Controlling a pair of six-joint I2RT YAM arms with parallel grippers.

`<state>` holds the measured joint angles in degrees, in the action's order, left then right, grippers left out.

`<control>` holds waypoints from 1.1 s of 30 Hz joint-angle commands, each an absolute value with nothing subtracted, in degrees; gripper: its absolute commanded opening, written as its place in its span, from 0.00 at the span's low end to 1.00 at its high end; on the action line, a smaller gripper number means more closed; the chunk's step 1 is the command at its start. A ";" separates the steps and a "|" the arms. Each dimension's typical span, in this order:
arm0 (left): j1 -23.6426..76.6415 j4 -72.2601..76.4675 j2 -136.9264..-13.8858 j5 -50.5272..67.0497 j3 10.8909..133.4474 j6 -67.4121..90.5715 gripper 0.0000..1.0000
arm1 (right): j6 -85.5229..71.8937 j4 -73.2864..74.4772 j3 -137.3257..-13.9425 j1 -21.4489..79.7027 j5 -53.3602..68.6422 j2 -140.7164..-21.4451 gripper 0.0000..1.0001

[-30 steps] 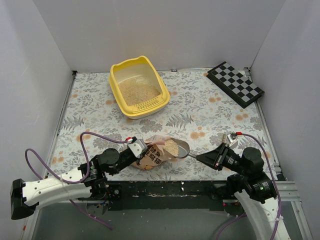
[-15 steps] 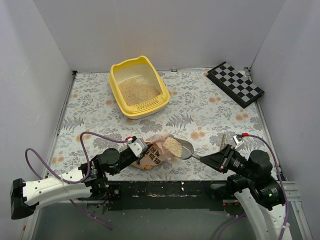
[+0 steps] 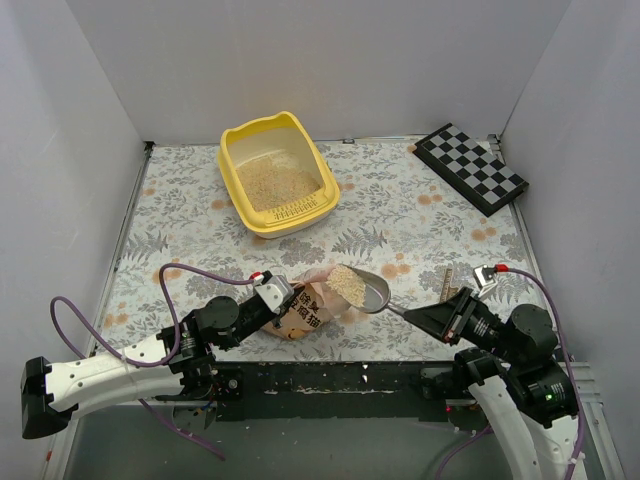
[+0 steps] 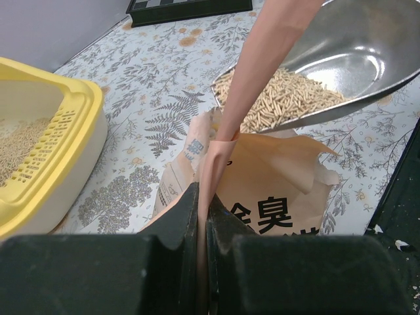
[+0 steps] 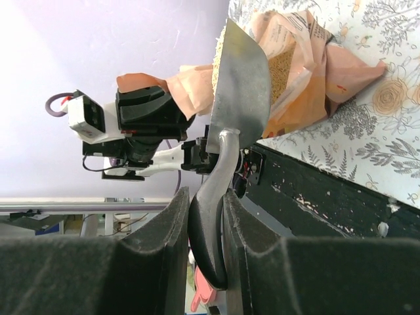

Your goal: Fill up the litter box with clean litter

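Lifted since a second ago, the silver scoop [image 3: 372, 293] now hangs just above the mouth of the bag with its load, and the right arm has drawn back toward the right edge. On the floral desk [image 3: 420, 220] the yellow litter box [image 3: 228, 170] sits at the far side, left of centre, well apart from both arms, with a layer of clean litter [image 3: 272, 183] already covering its floor. A black-and-white checkered board [image 3: 471, 167] lies at the far right corner. The crinkled orange-pink bag [image 3: 305, 312] lies at the near edge, between the arms. The left hand [image 3: 278, 295] is pinched tight on the bag's upper edge, a strip of which runs between its fingers in the left wrist view. The right hand [image 3: 415, 318] is clamped narrowly on the scoop's handle. A heap of pale granules [image 3: 347, 283] fills the front of the scoop's bowl.
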<state>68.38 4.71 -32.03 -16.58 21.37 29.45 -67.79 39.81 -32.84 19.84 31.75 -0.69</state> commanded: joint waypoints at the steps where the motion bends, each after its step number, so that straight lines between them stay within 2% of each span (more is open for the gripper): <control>1: 68.64 7.65 -31.11 -16.79 21.53 30.06 0.00 | -70.57 28.93 -34.02 19.51 30.59 10.63 0.01; 9: 68.64 7.30 -30.59 -16.44 21.80 30.15 0.00 | -72.33 14.26 -29.19 19.42 24.71 9.23 0.01; 16: 68.64 7.21 -30.06 -16.09 21.97 30.23 0.00 | -76.02 -7.61 -18.56 19.51 19.87 5.82 0.01; 22: 68.56 6.42 -29.80 -15.64 22.41 30.41 0.00 | -74.45 -31.52 -16.08 19.51 21.44 -14.46 0.01; 28: 68.64 5.98 -28.57 -15.82 22.68 30.67 0.00 | -71.54 -47.88 -23.45 19.60 25.04 -40.39 0.01; 33: 68.56 5.71 -28.74 -16.00 22.94 30.76 0.00 | -63.83 -46.16 -34.86 20.74 25.75 -55.43 0.01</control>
<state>68.38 3.14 -29.43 -16.71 21.37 29.87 -71.46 -35.14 -23.46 19.90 24.62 -48.64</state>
